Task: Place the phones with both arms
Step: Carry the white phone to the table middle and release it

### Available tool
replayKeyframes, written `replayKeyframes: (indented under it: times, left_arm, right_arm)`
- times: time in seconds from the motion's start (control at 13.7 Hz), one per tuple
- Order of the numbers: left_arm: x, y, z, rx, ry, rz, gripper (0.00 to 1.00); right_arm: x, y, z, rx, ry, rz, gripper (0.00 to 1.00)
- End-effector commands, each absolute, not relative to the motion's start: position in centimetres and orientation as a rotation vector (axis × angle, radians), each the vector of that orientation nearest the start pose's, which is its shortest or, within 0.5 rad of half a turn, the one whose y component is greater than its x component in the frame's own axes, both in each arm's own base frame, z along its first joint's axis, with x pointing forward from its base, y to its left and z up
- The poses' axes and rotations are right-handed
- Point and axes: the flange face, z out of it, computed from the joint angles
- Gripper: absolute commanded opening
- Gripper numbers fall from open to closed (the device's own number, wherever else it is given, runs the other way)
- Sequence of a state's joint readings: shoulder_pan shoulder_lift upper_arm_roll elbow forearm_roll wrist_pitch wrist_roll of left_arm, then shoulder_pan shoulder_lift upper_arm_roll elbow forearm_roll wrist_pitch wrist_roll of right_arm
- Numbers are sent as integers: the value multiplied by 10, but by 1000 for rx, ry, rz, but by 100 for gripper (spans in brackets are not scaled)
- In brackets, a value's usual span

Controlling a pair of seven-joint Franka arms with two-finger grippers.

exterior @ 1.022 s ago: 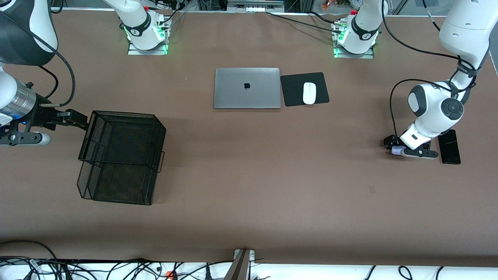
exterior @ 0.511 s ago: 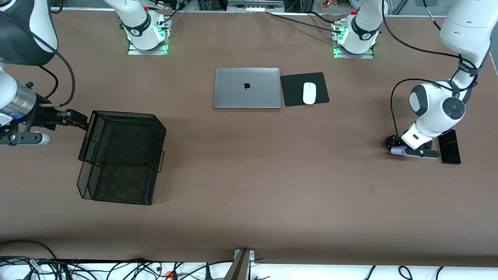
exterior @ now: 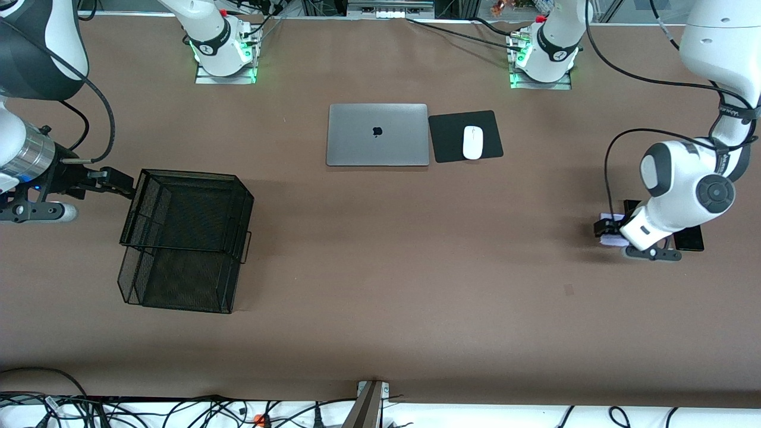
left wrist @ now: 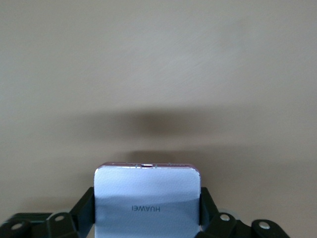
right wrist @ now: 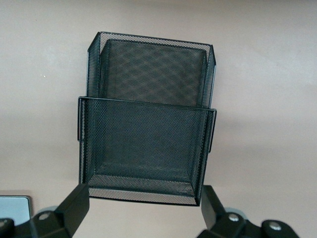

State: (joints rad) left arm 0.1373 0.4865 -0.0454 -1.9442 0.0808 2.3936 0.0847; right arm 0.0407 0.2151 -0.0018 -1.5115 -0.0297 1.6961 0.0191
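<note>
My left gripper (exterior: pixel 607 232) is shut on the small white/lilac phone (exterior: pixel 610 239) and holds it a little above the table at the left arm's end. In the left wrist view the phone (left wrist: pixel 147 193) sits between the fingers (left wrist: pixel 85 206), back up, its shadow on the table under it. The small black phone (exterior: pixel 630 205) and the longer black slab (exterior: pixel 691 239) lie on the table, both partly hidden by the left arm. My right gripper (exterior: pixel 116 181) is open and empty beside the black mesh basket (exterior: pixel 190 173), which fills the right wrist view (right wrist: pixel 148 74).
A closed grey laptop (exterior: pixel 377 135) lies toward the arms' bases, with a white mouse (exterior: pixel 472 142) on a black pad (exterior: pixel 443 145) beside it. The basket has two stepped mesh bins. Cables run along the table edge nearest the front camera.
My left gripper has risen and moved toward the front camera with the lilac phone in it, uncovering the small black phone. The right arm has not moved.
</note>
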Motion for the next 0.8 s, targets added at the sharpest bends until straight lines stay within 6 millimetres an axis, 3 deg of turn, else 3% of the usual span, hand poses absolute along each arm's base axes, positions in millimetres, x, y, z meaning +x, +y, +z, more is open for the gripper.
replayKeyframes:
  times: [0.0,0.29,0.51,0.73]
  left_arm:
    - [627,-26,233,-3116,-4,52,10]
    - [626,-176,217,-3110,-126,26,10]
    - [623,-288,216,-3106,-231,-12,10]
    - [614,-382,209,-3114,-264,-39,10]
  right_arm:
    - [620,19,543,-3173,-60,45,100]
    - [621,19,543,-3173,-60,38,100]
    - [621,19,543,-3173,-58,38,100]
    - [621,19,543,-3173,-58,40,100]
